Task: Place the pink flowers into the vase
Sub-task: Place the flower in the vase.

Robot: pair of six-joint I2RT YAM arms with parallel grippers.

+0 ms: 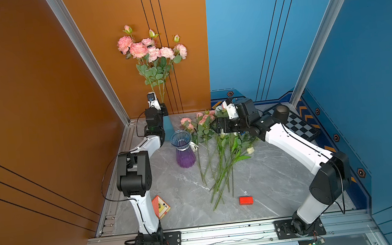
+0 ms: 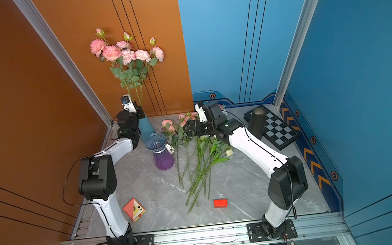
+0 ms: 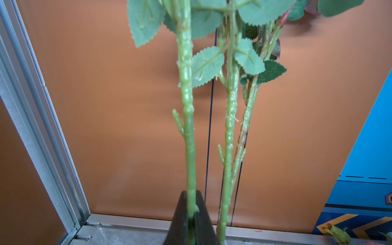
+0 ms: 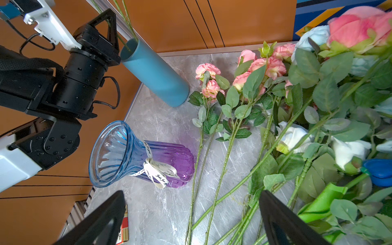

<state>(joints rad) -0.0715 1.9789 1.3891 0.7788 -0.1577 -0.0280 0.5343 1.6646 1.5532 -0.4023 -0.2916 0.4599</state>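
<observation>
Pink ruffled flowers on long green stems [image 1: 151, 49] stand tall by the orange wall, and the left gripper [image 3: 191, 220] is squeezed tight on one green stem, down low. The stem ends seem to dip into a tall blue tube vase [image 4: 154, 74] at the back. I cannot tell how deep they go. More pink flowers [image 1: 198, 120] lie on the grey table, mixed with white ones [image 1: 250, 150]. The right gripper [image 4: 191, 218] hangs over them with its jaws wide and nothing in it. A blue and purple glass vase with a ribbon [image 1: 183, 151] stands near. To do this well, keep the stems straight up and lower them slowly, so no leaf catches on the rim.
</observation>
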